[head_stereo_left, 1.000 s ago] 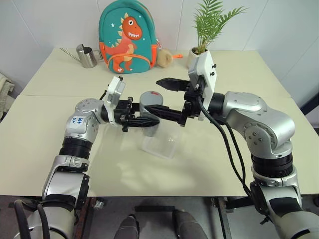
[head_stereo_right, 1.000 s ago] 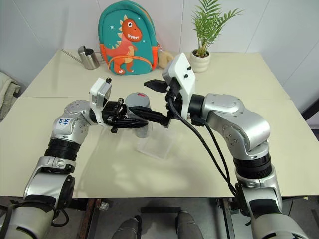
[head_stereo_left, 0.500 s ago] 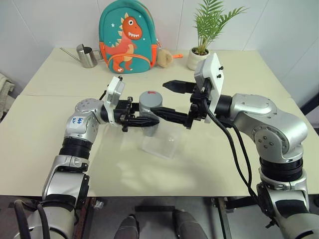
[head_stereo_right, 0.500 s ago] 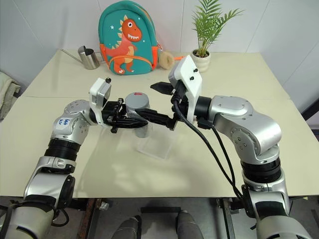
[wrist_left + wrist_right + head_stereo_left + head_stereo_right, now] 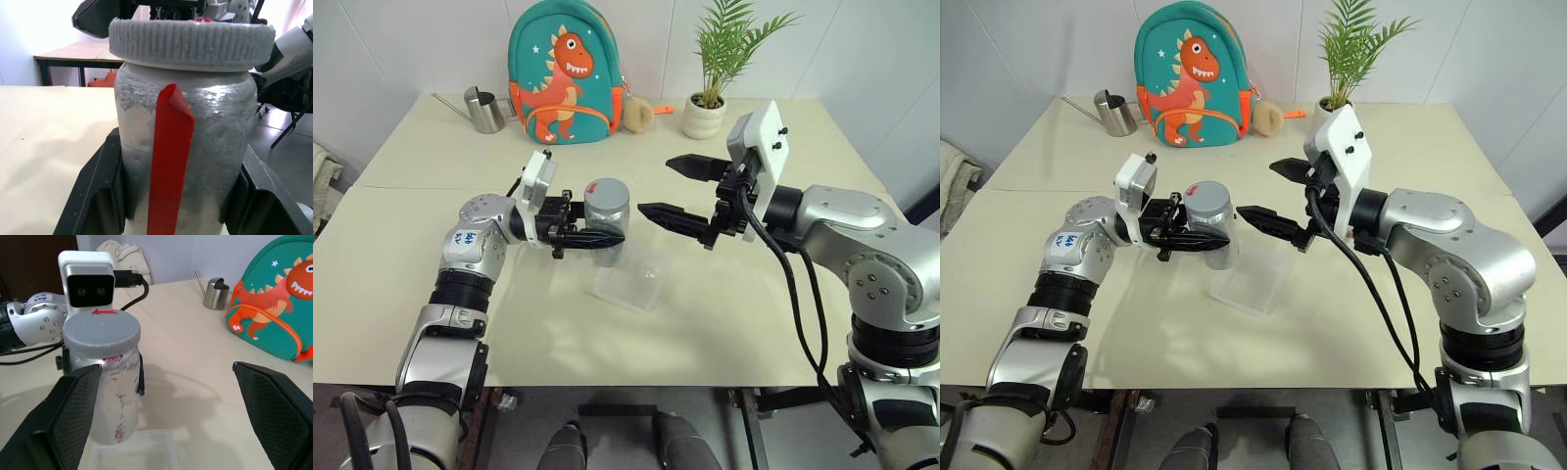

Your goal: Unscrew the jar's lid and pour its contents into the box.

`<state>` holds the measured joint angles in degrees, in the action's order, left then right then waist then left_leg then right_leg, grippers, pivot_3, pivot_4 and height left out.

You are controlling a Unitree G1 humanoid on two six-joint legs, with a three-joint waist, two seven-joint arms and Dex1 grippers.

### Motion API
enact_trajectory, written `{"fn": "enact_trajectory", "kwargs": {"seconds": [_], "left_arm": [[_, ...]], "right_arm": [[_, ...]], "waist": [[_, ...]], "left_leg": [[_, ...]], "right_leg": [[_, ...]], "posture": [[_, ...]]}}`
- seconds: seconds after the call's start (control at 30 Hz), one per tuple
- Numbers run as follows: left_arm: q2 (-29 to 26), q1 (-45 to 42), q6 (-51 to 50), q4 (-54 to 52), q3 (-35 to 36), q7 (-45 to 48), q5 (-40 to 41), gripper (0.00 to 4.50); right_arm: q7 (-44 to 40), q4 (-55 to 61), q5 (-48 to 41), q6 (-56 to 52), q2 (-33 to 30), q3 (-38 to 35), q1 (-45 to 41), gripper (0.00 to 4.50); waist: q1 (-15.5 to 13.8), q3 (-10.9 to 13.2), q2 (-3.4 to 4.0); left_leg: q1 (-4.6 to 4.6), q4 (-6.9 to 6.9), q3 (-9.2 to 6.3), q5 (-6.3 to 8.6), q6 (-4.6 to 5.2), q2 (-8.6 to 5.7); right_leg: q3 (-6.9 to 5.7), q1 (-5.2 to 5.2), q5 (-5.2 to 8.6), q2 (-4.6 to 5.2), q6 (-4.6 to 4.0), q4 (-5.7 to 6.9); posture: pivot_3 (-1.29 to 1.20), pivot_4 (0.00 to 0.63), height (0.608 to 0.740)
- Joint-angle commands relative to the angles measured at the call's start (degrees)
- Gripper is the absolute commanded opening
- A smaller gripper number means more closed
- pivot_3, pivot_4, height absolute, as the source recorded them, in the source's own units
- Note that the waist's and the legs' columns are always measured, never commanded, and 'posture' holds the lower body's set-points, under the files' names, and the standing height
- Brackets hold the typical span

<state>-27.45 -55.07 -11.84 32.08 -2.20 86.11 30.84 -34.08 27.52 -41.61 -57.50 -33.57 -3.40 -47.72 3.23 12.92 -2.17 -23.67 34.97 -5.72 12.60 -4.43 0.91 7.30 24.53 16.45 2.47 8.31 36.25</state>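
Showing the opening stage: the lid [image 5: 606,189] sits on the jar [image 5: 604,227], so unscrewing and pouring both remain. The left gripper [image 5: 592,238] pinches the jar's body, holding it upright above the desk [image 5: 411,225] near its middle, beside the box [image 5: 628,278]. The right gripper [image 5: 674,191], fingers spread wide, hangs just beside the lid without touching. The lid is ribbed grey plastic; the jar a frosted cylinder with a red stripe; the box shallow, clear, round-cornered.

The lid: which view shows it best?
The right wrist view: the lid shows whole from above, red mark included, seated on the jar. The left wrist view gives its ribbed edge side-on; the two eye views show it small, above the left gripper.
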Motion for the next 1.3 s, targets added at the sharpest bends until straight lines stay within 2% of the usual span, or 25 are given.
{"fn": "enact_trajectory", "kwargs": {"seconds": [0.03, 0.5, 0.97, 1.3], "left_arm": [[0.1, -1.8, 0.9, -0.7, 0.4, 5.6, 0.0, 2.0], [1.9, -3.1, 1.3, 0.3, -0.2, 6.4, 0.0, 2.0], [1.9, -3.1, 1.9, 0.6, -0.2, 6.1, -0.1, 2.0], [1.8, -2.9, 2.6, 0.8, -0.1, 6.2, -0.5, 2.0]], "right_arm": [[1.2, 2.4, -2.3, -0.1, 0.0, -2.6, -1.4, 4.5], [0.0, -10.7, 1.5, 8.6, 12.6, 5.1, -7.9, 4.5], [-0.6, -12.1, 1.9, 9.0, 16.4, 7.3, -8.0, 4.5], [-1.3, -12.3, 4.3, 9.8, 15.0, 7.9, -6.5, 4.5]], "waist": [[0.0, 0.0, 0.0], [0.1, 0.0, 0.0], [0.1, 0.0, 0.01], [0.1, 0.0, 0.01]], "left_leg": [[0.0, 0.0, 0.0, 0.0, 0.0, 0.0], [-0.01, 0.0, 0.0, 0.0, 0.0, 0.0], [0.0, 0.0, -0.01, 0.0, 0.0, 0.0], [0.0, 0.0, -0.01, 0.0, 0.0, 0.0]], "right_leg": [[0.0, 0.0, 0.0, 0.0, 0.0, 0.0], [0.0, 0.01, -0.01, 0.01, 0.01, 0.0], [-0.01, 0.01, -0.01, 0.0, 0.01, 0.05], [-0.01, 0.01, -0.01, -0.01, 0.01, 0.05]], "posture": [[0.0, 0.15, 0.74], [0.0, 0.15, 0.74], [0.0, 0.15, 0.74], [0.0, 0.15, 0.74]]}}
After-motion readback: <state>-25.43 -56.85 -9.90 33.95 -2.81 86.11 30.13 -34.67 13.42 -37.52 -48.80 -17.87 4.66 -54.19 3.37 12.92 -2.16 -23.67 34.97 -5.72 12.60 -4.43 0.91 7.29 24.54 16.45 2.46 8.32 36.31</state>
